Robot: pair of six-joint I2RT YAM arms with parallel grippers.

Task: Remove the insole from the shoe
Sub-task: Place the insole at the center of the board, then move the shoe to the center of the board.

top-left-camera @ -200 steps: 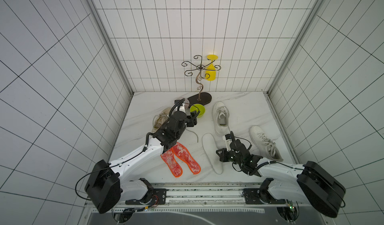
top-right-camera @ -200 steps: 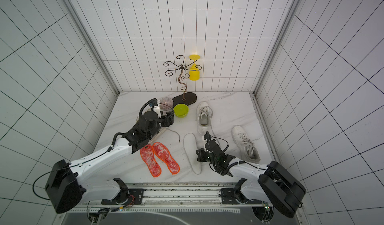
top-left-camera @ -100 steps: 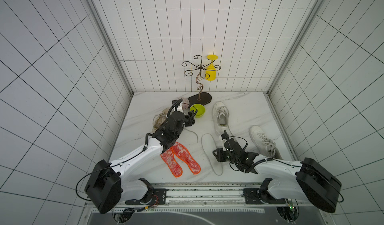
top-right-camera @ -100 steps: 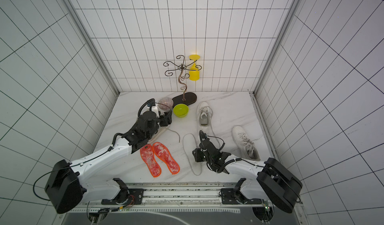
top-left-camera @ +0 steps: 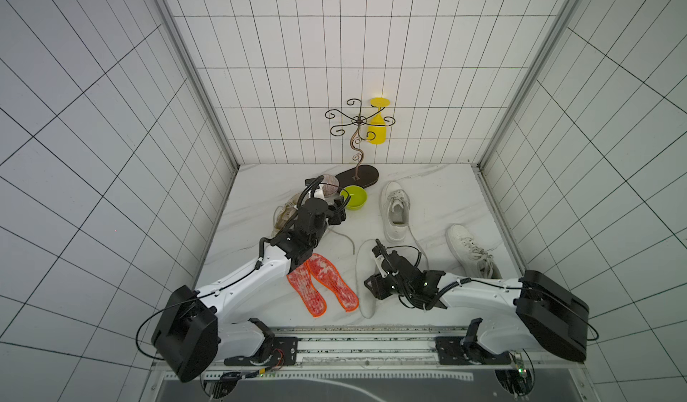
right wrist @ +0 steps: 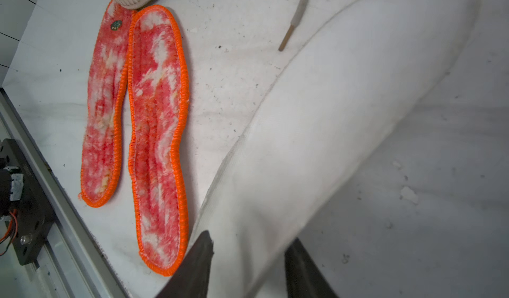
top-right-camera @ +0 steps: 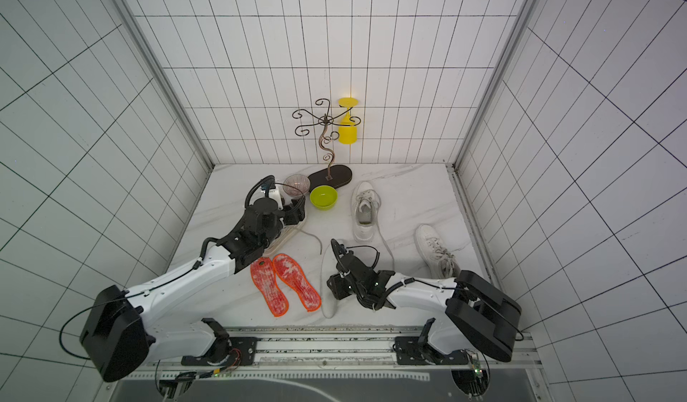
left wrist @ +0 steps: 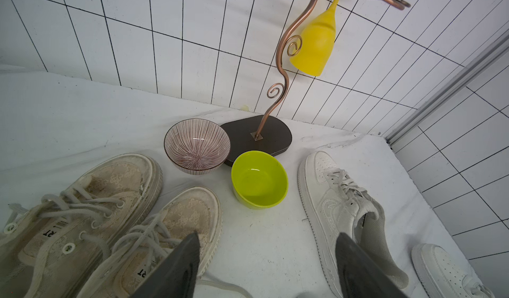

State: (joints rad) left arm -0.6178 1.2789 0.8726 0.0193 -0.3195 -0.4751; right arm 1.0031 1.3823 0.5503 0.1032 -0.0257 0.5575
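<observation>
The long white foam insole point(top-left-camera: 362, 266) is out of any shoe. It is held partly raised off the marble surface point(top-left-camera: 438, 195) near the middle of the front edge, just beside the pair of red fleecy insoles with orange stitched rims point(top-left-camera: 323, 288). The two white leather sneakers stand apart from it, one toward the middle of the surface point(top-left-camera: 396, 210) and one by the right edge point(top-left-camera: 470, 251) (which of them it came from I cannot tell). I judge the removal itself done. What is left for me is to let go cleanly and lift clear without dragging the insole along.

My right jaws stand partly spread over the end of the white insole nearest the front edge. In the right wrist view the insole point(right wrist: 330, 117) runs out from between the two fingers point(right wrist: 202, 255). They pinch it, as far as I can see.

My left jaws are spread wide and hold nothing. They hang over the toe of a worn beige canvas sneaker point(left wrist: 176, 227) near the left edge, with bare surface showing between them.
</observation>
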